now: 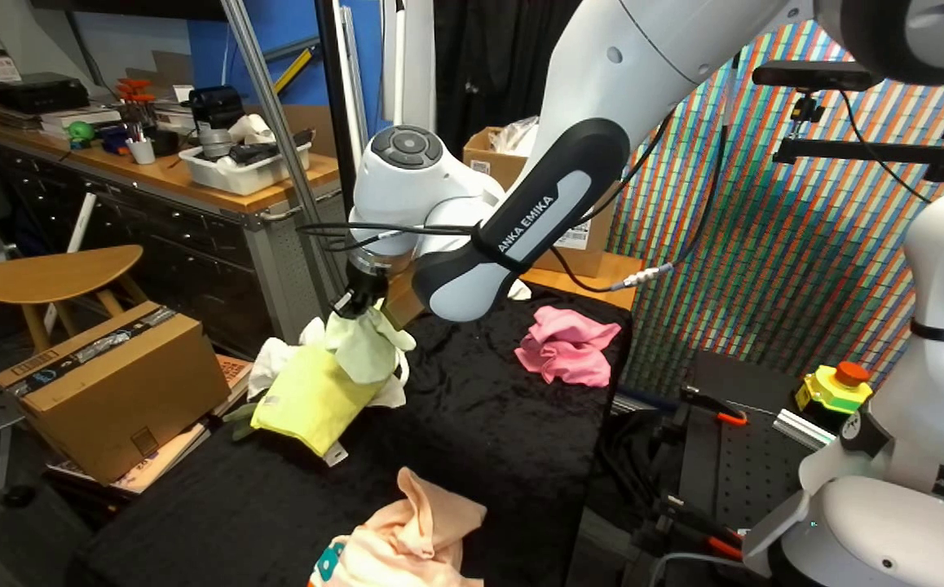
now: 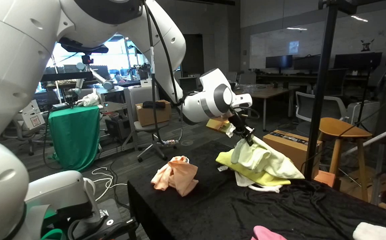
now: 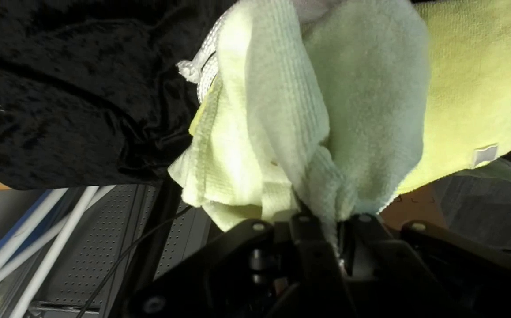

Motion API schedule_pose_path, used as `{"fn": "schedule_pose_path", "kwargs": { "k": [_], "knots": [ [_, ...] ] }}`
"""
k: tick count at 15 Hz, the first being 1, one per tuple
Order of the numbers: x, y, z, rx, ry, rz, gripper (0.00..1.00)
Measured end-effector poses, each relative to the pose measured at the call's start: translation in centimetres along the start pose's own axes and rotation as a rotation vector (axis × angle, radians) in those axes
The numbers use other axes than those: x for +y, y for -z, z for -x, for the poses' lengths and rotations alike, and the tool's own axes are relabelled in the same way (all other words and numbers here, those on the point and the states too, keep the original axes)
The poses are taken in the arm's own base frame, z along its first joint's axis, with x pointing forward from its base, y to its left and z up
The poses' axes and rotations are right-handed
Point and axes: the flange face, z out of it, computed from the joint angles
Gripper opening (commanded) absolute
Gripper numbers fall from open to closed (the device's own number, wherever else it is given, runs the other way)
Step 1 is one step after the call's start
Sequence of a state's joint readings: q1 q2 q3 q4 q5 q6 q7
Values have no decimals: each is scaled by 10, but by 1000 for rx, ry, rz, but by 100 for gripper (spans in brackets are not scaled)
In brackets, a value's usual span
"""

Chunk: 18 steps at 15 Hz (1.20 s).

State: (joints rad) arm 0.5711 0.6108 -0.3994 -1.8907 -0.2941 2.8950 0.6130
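Note:
My gripper (image 3: 332,225) is shut on a bunched pale green cloth (image 3: 370,97), with a fold pinched between its fingers. In both exterior views the gripper (image 1: 358,308) (image 2: 249,138) points down and the pale green cloth (image 1: 364,349) (image 2: 251,156) hangs from it. Under that cloth spreads a bright yellow cloth (image 1: 309,399) (image 3: 480,88) with a small tag. White fabric (image 1: 271,364) and a white cord (image 2: 264,189) show around the pile. A peach cloth (image 1: 419,530) (image 2: 176,175) and a pink cloth (image 1: 570,346) lie crumpled apart from the gripper.
Black velvet covers the table (image 1: 472,440). Beyond its far edge sits a cardboard box (image 1: 121,391) (image 2: 291,141). A black post (image 2: 319,86) rises near the pile. A white cloth (image 2: 378,231) lies at the table's side. A wooden stool (image 2: 344,128) stands behind the box.

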Motion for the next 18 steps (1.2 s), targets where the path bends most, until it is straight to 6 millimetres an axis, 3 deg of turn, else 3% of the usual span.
{"fn": "schedule_pose_path", "kwargs": {
  "k": [8,12,18],
  "knots": [
    [11,-15,4,-21,-13,15,98],
    [24,-21,4,-33,-30,43,100],
    [84,-39,10,-63,-163,137,100]
  ]
}}
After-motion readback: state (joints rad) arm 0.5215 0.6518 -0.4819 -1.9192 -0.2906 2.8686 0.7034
